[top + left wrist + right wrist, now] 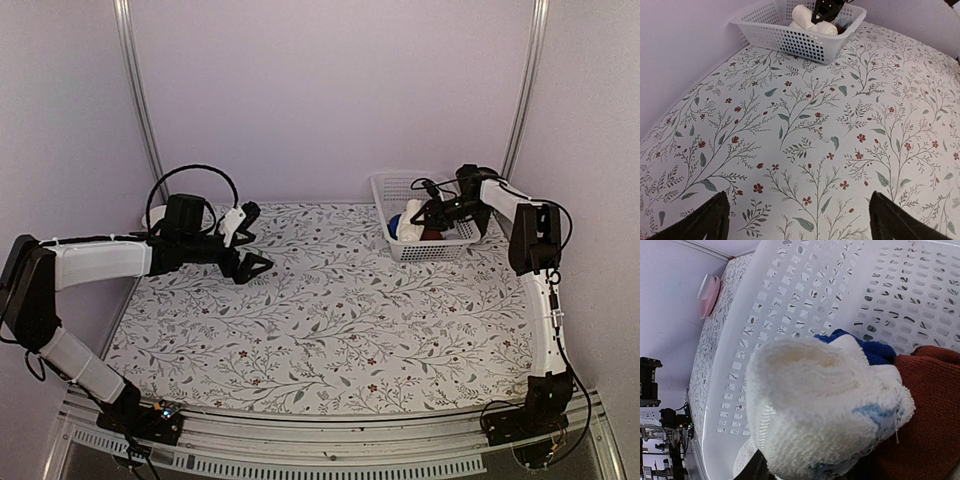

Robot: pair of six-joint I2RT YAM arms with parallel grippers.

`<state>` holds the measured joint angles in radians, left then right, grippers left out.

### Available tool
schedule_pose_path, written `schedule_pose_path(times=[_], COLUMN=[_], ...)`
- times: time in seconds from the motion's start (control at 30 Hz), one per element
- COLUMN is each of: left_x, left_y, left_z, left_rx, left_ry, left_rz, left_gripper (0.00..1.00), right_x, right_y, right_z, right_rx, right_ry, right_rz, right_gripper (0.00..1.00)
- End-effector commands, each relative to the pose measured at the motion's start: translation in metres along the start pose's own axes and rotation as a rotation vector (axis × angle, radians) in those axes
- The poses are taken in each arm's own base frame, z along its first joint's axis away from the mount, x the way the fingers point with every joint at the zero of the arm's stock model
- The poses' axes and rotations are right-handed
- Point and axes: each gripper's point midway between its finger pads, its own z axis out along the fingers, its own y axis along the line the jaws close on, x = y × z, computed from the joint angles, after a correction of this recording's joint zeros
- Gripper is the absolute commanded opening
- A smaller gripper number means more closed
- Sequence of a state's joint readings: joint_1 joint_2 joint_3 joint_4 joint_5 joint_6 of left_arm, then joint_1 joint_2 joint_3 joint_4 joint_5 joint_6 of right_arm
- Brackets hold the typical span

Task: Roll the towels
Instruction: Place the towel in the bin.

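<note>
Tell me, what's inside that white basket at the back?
A rolled cream towel lies uppermost, with a blue towel peeking out from behind it and a dark red roll beside it. They cover only part of the floor of the basket, so anything underneath is hidden.

White arm links (pixel 100 262), black joints (pixel 185 225), looped black cables (pixel 196 167)

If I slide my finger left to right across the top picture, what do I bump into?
The black left end effector → rolled cream cloth towel → dark red roll, the last two inside the white plastic basket.
</note>
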<state>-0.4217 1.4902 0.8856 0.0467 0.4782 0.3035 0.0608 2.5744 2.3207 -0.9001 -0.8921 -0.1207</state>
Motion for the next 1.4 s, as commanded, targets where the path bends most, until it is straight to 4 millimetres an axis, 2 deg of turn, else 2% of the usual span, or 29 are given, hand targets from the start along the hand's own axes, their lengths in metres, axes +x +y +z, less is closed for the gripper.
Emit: schedule_pose_path(times=[0.0, 0.1, 0.23, 0.33, 0.47, 0.5, 0.73, 1.07, 1.1, 1.2, 1.37], left_x=[-0.006, -0.004, -0.001, -0.001, -0.001, -0.001, 0.002, 0.007, 0.007, 0.009, 0.012], left_y=[-0.001, -0.001, 0.001, 0.001, 0.0, 0.0, -0.001, -0.002, -0.002, -0.002, -0.001], left_z=[0.004, 0.005, 0.007, 0.008, 0.008, 0.008, 0.011, 0.016, 0.016, 0.018, 0.019], left_rx=[0.001, -0.003, -0.008, -0.006, -0.007, -0.006, 0.002, 0.015, 0.015, 0.017, 0.008], left_ry=[0.001, 0.008, 0.015, 0.017, 0.02, 0.021, 0.031, 0.053, 0.054, 0.062, 0.073], left_rz=[0.011, 0.012, 0.01, 0.009, 0.009, 0.009, 0.002, -0.008, -0.008, -0.011, -0.011], left_gripper=[0.97, 0.97, 0.97, 0.97, 0.97, 0.97, 0.97, 0.97, 0.97, 0.97, 0.97], right_x=[0.0, -0.004, -0.009, -0.016, -0.016, -0.015, 0.006, 0.019, 0.02, 0.018, 0.013], right_y=[-0.021, -0.017, -0.001, 0.007, -0.001, -0.003, -0.014, -0.047, -0.049, -0.06, -0.049], right_z=[-0.01, -0.014, -0.013, -0.013, -0.016, -0.017, -0.027, -0.03, -0.028, -0.029, -0.022], right_rx=[0.167, 0.176, 0.131, 0.133, 0.215, 0.229, 0.319, 0.411, 0.419, 0.469, 0.515], right_ry=[0.011, -0.009, -0.04, -0.053, -0.018, -0.004, 0.096, 0.147, 0.151, 0.141, 0.128], right_rz=[0.006, 0.003, -0.008, -0.018, -0.025, -0.038, -0.09, -0.081, -0.08, -0.065, -0.082], right_gripper=[0.36, 0.32, 0.21, 0.2, 0.2, 0.17, 0.15, 0.18, 0.23, 0.3, 0.45])
